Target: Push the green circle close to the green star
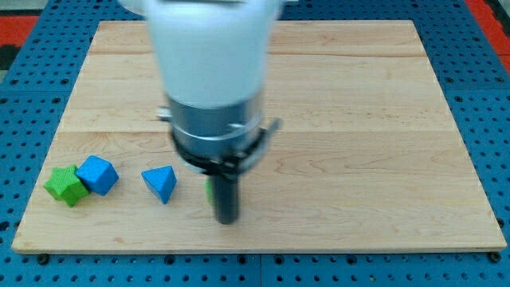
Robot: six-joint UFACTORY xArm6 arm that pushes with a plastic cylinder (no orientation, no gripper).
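Note:
The dark rod comes down from the arm's white and grey body at the view's middle, and my tip [227,218] rests on the board near its bottom edge. A sliver of a green block [209,190] shows at the rod's left side; the rod hides most of it, so its shape cannot be made out. A green star-like block [64,185] lies at the view's lower left, far left of my tip. It touches a blue block.
A blue cube-like block [98,174] sits against the green one at lower left. A blue triangle block [160,183] lies between them and my tip. The wooden board [358,119] rests on a blue pegboard table.

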